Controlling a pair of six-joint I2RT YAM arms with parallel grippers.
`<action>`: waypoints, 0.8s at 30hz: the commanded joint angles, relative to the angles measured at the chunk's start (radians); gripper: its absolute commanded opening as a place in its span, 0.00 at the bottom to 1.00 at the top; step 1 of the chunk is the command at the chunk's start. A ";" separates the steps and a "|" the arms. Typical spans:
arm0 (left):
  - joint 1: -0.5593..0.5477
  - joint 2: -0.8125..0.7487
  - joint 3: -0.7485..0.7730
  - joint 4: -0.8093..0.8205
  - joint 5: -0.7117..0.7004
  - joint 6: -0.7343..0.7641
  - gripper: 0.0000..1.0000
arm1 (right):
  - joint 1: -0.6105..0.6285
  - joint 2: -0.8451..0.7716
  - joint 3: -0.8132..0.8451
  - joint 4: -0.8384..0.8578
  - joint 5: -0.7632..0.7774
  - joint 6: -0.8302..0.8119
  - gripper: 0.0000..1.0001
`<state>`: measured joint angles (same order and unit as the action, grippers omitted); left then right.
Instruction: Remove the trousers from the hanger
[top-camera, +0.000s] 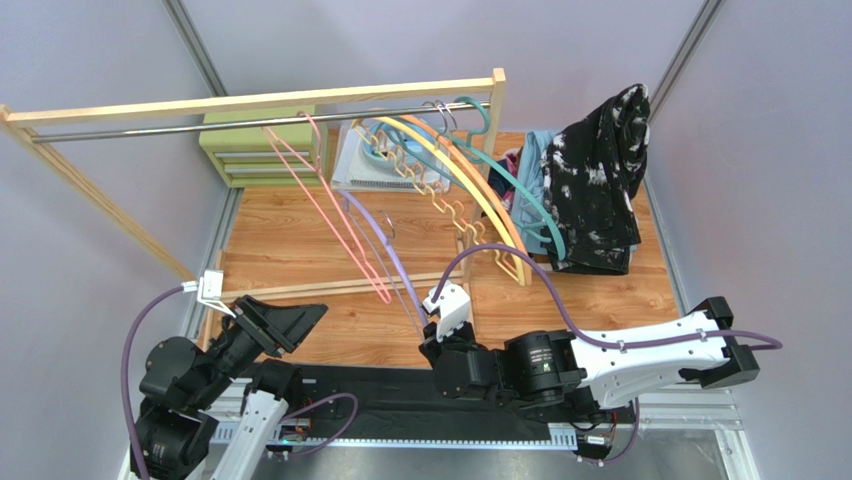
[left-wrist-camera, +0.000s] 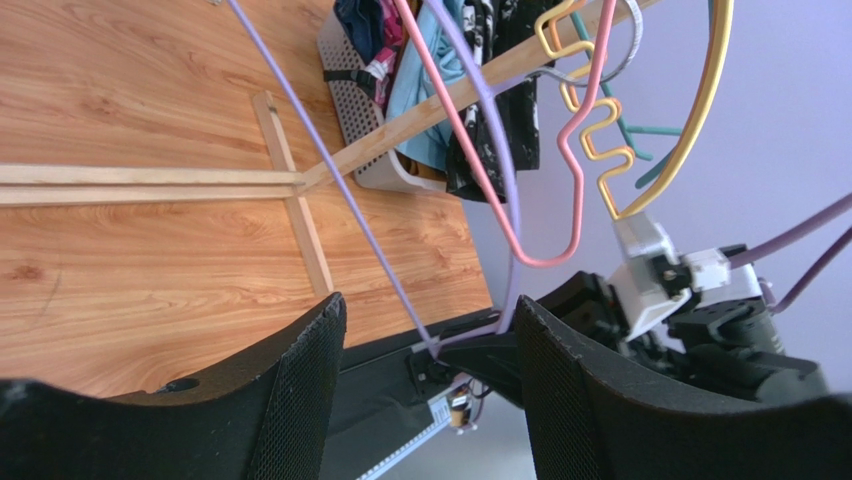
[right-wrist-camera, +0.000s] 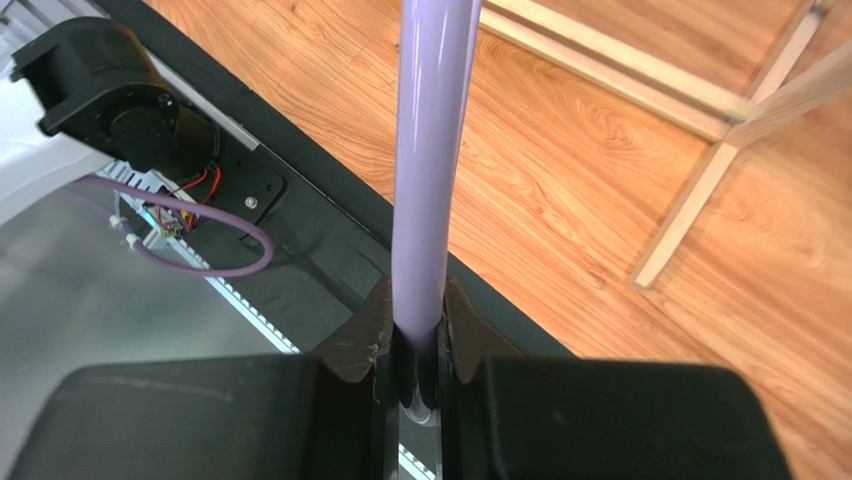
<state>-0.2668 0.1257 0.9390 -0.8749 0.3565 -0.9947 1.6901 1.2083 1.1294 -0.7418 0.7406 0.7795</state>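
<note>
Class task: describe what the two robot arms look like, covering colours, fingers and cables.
Both arms mix black rounded joint housings with white links: see the left arm and right arm. A purple cable runs along each. The left fingers are broad and black, with mesh-textured inner faces. A white camera block sits on the right wrist.

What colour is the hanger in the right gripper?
Lilac hanger; clearest in the right wrist view.

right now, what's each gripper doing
left gripper: open, holding nothing
right gripper: shut on the lavender hanger
</note>
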 joint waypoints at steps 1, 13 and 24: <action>0.000 0.006 0.046 -0.036 0.010 0.103 0.68 | 0.020 -0.016 0.139 -0.037 0.126 -0.091 0.00; 0.001 -0.029 0.053 -0.055 0.039 0.123 0.68 | -0.052 -0.036 0.195 0.268 0.249 -0.411 0.00; 0.000 -0.038 0.057 -0.067 0.053 0.130 0.68 | -0.159 0.017 0.227 0.492 0.160 -0.582 0.00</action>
<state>-0.2668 0.1005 0.9745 -0.9421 0.3851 -0.8867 1.5726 1.2041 1.2972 -0.3813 0.9264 0.2596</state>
